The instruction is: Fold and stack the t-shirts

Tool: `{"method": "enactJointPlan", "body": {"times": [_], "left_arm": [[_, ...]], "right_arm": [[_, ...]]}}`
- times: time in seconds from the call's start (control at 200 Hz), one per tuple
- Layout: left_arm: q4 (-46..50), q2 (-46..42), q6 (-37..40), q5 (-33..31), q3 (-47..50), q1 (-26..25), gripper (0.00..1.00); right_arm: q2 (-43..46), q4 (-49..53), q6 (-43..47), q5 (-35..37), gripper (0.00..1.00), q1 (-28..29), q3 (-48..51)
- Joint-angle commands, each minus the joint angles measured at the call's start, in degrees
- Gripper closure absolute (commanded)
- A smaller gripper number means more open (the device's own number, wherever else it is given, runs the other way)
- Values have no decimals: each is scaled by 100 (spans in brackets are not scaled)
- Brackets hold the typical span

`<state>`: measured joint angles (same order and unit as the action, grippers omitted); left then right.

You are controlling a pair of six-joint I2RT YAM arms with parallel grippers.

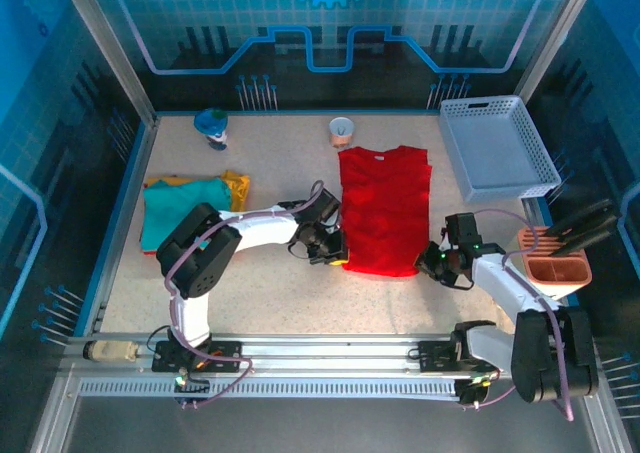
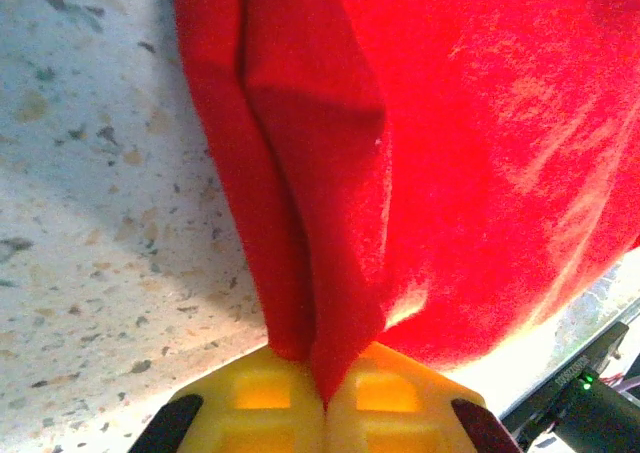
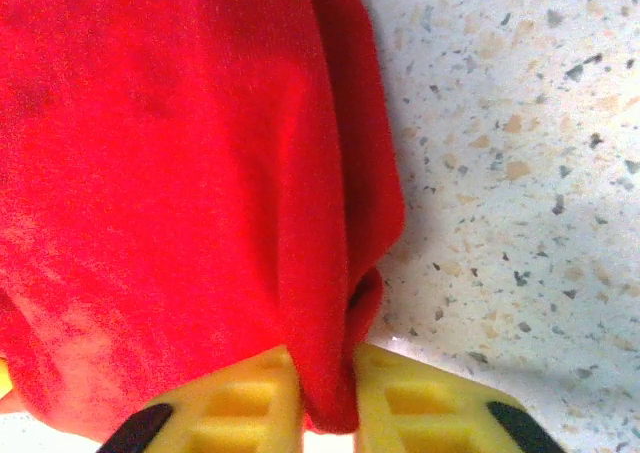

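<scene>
Left of the basket (image 1: 497, 148), red t-shirt (image 1: 385, 208) lies flat | left gripper (image 1: 335, 256) and right gripper (image 1: 432, 261) each clamped on a hem corner | risk: thin pinch could slip on lifting, or uneven pull skew the fold

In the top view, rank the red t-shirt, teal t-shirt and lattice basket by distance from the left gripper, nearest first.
1. red t-shirt, its near left corner pinched in the left gripper.
2. teal t-shirt, folded, at the left.
3. lattice basket, far right.

Robot lab cell, blue-lit panel walls (image 1: 100, 33), aluminium rail (image 1: 330, 351)
</scene>
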<state>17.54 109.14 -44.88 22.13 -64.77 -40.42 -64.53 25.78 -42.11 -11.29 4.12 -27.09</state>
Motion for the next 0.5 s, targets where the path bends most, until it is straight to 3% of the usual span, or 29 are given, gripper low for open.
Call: {"method": "enactJointPlan", "body": {"times": [0.0, 0.06, 0.495], "left_arm": [[250, -235, 103, -156, 97, -20, 100], [243, -329, 89, -118, 206, -31, 100], [-233, -1679, -670, -197, 1772, -224, 100]], "right_arm": [[151, 272, 80, 76, 95, 29, -77], [185, 348, 100, 26, 100, 28, -97], [875, 1331, 135, -262, 100, 378, -79]]}}
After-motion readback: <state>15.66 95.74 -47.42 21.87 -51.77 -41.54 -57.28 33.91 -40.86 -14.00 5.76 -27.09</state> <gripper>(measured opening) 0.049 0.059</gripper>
